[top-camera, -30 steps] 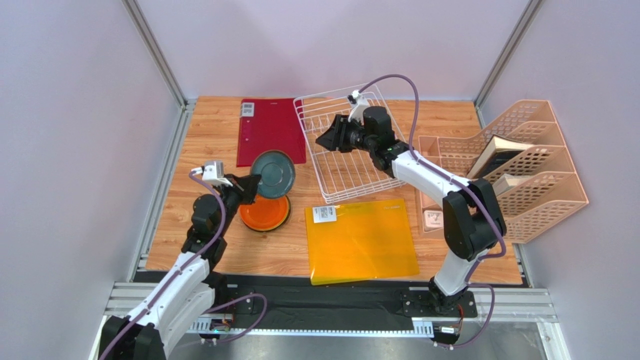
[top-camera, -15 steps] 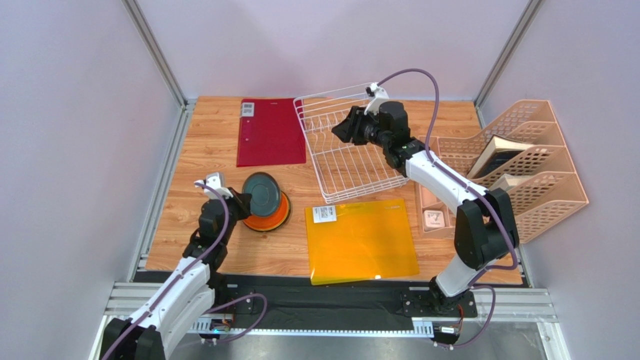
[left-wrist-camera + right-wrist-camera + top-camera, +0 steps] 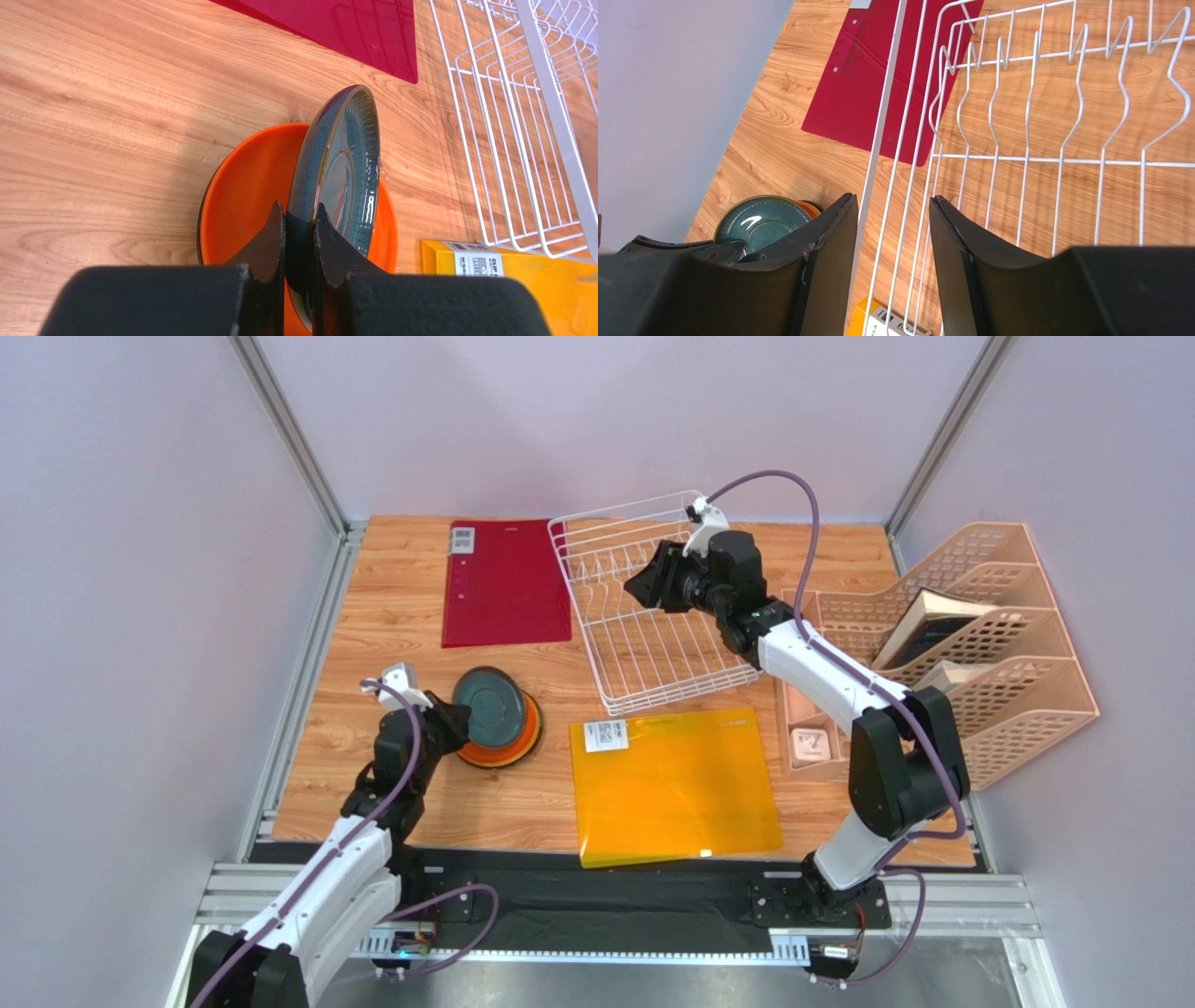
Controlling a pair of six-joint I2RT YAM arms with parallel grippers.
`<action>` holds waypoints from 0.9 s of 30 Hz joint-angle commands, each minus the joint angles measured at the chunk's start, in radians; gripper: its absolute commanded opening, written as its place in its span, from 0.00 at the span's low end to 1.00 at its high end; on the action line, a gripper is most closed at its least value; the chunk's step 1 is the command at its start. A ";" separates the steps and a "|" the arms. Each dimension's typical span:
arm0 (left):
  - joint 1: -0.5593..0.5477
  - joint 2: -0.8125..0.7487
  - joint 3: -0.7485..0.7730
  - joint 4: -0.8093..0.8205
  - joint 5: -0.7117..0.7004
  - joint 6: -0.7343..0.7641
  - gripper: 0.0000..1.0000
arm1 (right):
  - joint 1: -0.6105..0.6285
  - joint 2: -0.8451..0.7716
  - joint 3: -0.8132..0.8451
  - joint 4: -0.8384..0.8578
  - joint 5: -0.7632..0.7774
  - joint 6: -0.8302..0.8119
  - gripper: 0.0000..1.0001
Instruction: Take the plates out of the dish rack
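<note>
My left gripper (image 3: 449,720) (image 3: 300,218) is shut on the near rim of the dark teal-grey plate (image 3: 491,702) (image 3: 338,164). It holds the plate tilted on edge over the orange plate (image 3: 502,744) (image 3: 242,199), which lies on top of another plate. The white wire dish rack (image 3: 657,653) (image 3: 1046,157) holds no plates. My right gripper (image 3: 647,587) (image 3: 892,210) is open and empty above the rack's left side, with the rim wire showing between its fingers. The teal plate also shows in the right wrist view (image 3: 766,220). The dark red and lime green plates are out of view.
A red mat (image 3: 505,581) (image 3: 344,24) lies at the back left. An orange mat (image 3: 673,784) with a white label lies in front of the rack. Peach file holders (image 3: 996,686) with books stand at the right edge.
My left gripper has lowered the teal plate down and toward me onto the orange plate. My right gripper has shifted right over the rack.
</note>
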 commanded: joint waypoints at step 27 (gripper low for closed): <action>0.000 -0.051 0.014 -0.149 -0.079 0.046 0.55 | -0.014 0.010 0.015 0.008 0.051 -0.032 0.47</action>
